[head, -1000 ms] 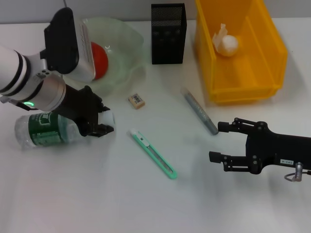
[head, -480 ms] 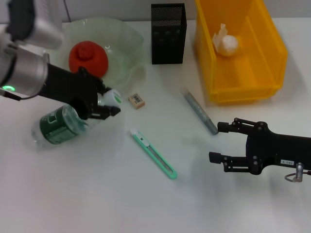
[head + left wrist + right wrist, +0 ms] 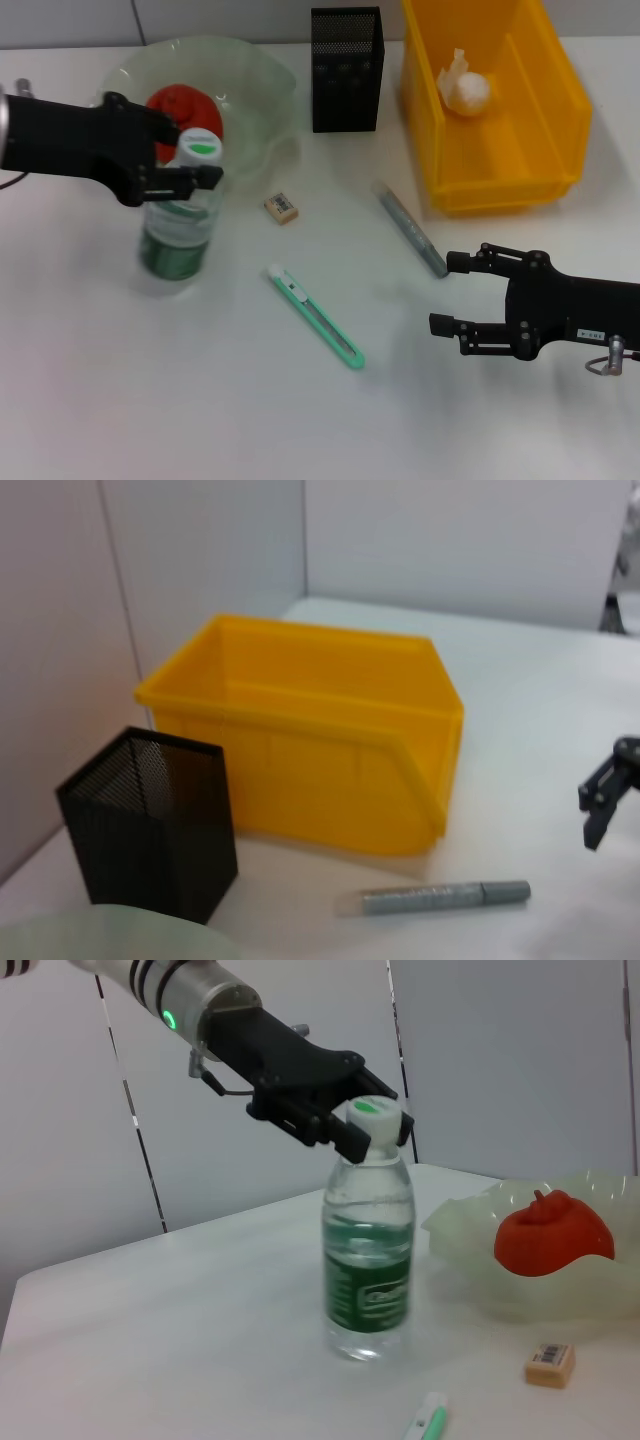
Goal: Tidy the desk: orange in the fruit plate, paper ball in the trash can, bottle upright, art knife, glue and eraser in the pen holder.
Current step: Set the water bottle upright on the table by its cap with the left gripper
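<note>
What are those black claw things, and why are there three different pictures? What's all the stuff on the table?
The claws are a robot's two hands, called grippers. One picture looks down from its head; the other two come from cameras on its wrists. The left gripper is pinching the neck of a water bottle and swinging it upright over the white table. The right gripper waits open, holding nothing. An orange sits in the glass plate, and a paper ball lies in the yellow bin. On the table lie an eraser, a green knife and a grey glue stick, near the black pen holder.
</note>
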### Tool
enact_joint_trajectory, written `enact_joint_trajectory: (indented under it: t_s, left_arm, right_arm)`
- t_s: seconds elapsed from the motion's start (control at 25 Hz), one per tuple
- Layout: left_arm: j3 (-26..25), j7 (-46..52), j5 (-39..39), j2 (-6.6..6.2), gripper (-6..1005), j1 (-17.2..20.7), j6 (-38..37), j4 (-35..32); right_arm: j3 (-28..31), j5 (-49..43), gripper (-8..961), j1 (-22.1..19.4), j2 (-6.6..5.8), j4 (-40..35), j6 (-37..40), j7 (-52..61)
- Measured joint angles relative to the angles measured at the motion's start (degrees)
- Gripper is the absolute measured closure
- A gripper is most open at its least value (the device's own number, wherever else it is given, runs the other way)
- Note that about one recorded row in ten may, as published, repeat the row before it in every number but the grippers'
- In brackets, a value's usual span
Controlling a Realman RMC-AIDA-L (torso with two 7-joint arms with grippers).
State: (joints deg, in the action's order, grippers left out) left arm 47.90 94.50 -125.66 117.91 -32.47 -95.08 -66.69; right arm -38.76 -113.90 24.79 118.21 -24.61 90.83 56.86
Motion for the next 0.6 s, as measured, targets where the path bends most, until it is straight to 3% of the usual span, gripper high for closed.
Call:
enact_joint_trajectory:
  t_s: [0.6]
  left_arm:
    - [-5.8,-2.7,6.7,-1.25,556,4.5,-0.8,3.1]
  right_arm:
    - [0.0,0.0,121,0.4,-0.06,-0.2,1.4,0.0]
